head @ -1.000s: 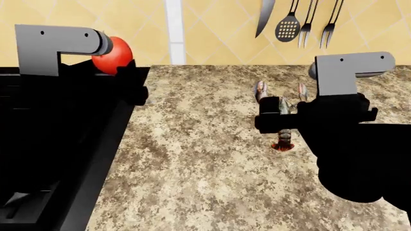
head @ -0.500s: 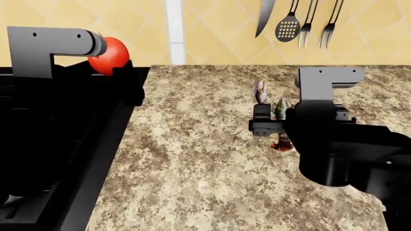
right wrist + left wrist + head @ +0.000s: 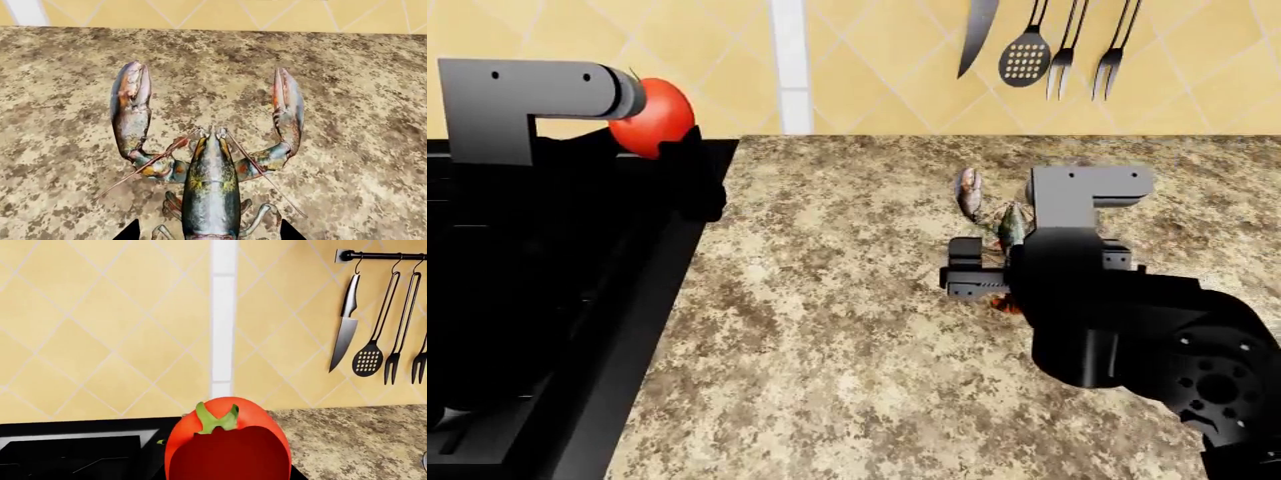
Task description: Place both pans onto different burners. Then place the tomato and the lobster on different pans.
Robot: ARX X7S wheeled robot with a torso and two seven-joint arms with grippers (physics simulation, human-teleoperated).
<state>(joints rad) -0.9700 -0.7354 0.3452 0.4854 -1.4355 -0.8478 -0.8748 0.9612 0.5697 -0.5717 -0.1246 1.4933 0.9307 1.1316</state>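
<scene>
Red tomato (image 3: pixel 654 116), grey-brown lobster (image 3: pixel 211 176), unlabelled.

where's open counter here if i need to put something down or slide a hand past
Bare granite counter runs between the black stove edge and the right gripper, and along the wall under the hanging utensils. Crowded spots: around the lobster under the right gripper, and where the left gripper holds the tomato.

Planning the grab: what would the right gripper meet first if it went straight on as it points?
Probably the lobster lying on the countertop: the right gripper has its fingertips either side of the body.
</scene>
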